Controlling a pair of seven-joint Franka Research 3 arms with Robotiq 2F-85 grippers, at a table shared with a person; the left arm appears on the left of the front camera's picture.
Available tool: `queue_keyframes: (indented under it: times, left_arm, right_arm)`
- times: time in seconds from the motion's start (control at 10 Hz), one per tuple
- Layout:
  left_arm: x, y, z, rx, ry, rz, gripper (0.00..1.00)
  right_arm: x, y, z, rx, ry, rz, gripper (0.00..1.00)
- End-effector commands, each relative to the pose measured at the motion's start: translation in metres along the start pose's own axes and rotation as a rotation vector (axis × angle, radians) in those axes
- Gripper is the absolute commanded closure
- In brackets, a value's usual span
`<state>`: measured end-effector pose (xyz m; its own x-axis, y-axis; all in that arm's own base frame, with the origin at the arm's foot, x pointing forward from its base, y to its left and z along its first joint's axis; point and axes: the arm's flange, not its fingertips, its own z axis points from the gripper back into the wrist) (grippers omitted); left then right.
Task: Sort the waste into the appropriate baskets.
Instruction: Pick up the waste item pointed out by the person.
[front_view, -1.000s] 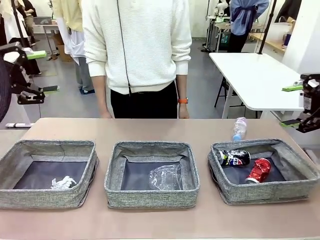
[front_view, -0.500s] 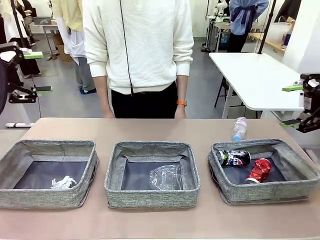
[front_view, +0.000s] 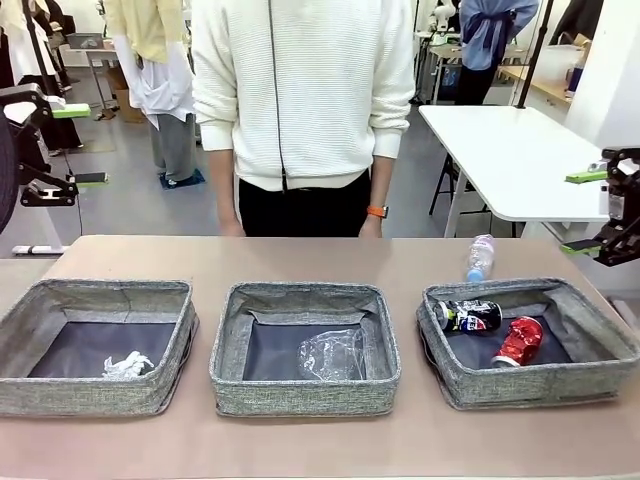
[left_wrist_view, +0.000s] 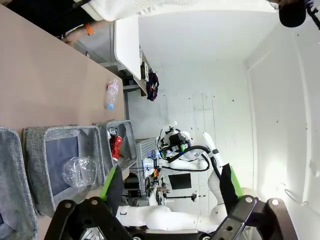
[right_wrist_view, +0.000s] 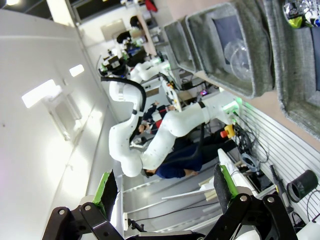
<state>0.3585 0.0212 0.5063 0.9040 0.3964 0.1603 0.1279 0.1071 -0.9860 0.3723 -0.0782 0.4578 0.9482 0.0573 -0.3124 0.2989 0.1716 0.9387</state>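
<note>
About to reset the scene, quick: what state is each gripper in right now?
Left gripper: open, holding nothing.
Right gripper: open, holding nothing.

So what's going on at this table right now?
Nothing is being handled. The left gripper and right gripper hang open at the table's sides. The paper wad lies in the left basket, the plastic cup in the middle one, both cans in the right one. The small bottle lies on the table behind it. A person stands opposite.
</note>
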Motion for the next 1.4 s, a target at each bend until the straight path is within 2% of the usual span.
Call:
queue_keyframes:
  times: [0.0, 1.2, 1.3]
  left_arm:
    - [-0.001, -0.003, -0.001, -0.007, -0.010, 0.008, 0.00]
    - [-0.001, -0.003, -0.001, -0.007, -0.010, 0.008, 0.00]
    - [-0.001, -0.003, -0.001, -0.007, -0.010, 0.008, 0.00]
  right_arm:
    - [0.000, 0.005, -0.002, 0.010, -0.008, -0.009, 0.00]
    - [0.000, 0.000, 0.000, 0.000, 0.000, 0.000, 0.00]
    - [0.026, 0.007, -0.020, -0.325, -0.312, -0.136, 0.00]
